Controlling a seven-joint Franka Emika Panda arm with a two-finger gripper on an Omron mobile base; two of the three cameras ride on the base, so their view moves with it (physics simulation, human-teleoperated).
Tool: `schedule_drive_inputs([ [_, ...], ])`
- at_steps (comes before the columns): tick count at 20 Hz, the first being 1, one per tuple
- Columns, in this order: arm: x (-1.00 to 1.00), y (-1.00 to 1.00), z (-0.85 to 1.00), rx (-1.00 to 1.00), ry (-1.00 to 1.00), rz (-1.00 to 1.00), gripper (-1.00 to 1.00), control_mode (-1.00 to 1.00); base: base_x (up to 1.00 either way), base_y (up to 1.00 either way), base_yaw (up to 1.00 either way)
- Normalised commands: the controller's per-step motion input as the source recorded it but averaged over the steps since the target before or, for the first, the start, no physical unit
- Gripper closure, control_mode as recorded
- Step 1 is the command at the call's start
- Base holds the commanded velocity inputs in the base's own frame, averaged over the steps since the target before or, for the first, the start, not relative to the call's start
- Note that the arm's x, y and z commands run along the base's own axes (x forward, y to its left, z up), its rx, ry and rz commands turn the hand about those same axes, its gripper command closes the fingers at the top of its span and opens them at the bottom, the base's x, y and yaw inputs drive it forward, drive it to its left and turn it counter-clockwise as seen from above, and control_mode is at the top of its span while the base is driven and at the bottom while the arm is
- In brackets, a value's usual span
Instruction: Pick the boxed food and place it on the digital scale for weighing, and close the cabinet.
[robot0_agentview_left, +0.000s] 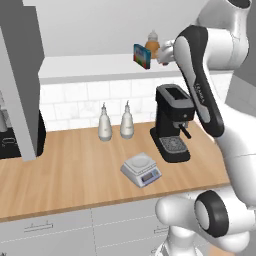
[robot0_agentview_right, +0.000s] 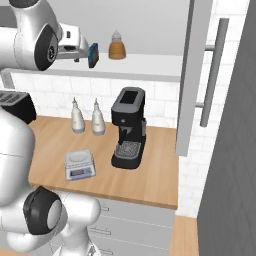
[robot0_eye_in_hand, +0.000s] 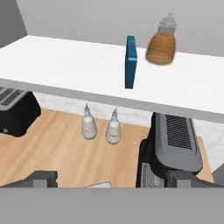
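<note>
While the arm is reaching up to the shelf, the gripper, apparently spread wide, is facing the boxed food.

Boxed food stands upright, thin edge on, near the white shelf's front edge. Amber jar sits just behind to the right. Below: two pale bottles, black coffee machine, wooden counter. Gripper fingers spread wide.

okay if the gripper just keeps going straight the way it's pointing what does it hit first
Most likely the boxed food, standing edge-on on the white shelf ahead of the open gripper; depth is hard to judge.
</note>
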Motion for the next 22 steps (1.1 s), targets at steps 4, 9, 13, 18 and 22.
schedule_drive_inputs([
  [4, 0.56, 0.52, 0.09, 0.0, -0.07, 0.05, -1.0, -1.0, 0.0, 0.0, 0.0],
  [9, 0.57, 0.11, -0.23, 0.0, -0.1, 0.0, -1.0, -1.0, 0.0, 0.0, 0.0],
  [13, 0.34, -0.12, -0.08, 0.0, -0.14, 0.0, -1.0, -1.0, 0.0, 0.0, 0.0],
  [18, 0.56, 0.0, -0.08, -0.01, -0.04, 0.0, -1.0, -1.0, 0.0, 0.0, 0.0],
  [22, 0.55, -0.06, 0.0, -0.04, 0.04, 0.0, -1.0, -1.0, 0.0, 0.0, 0.0],
])
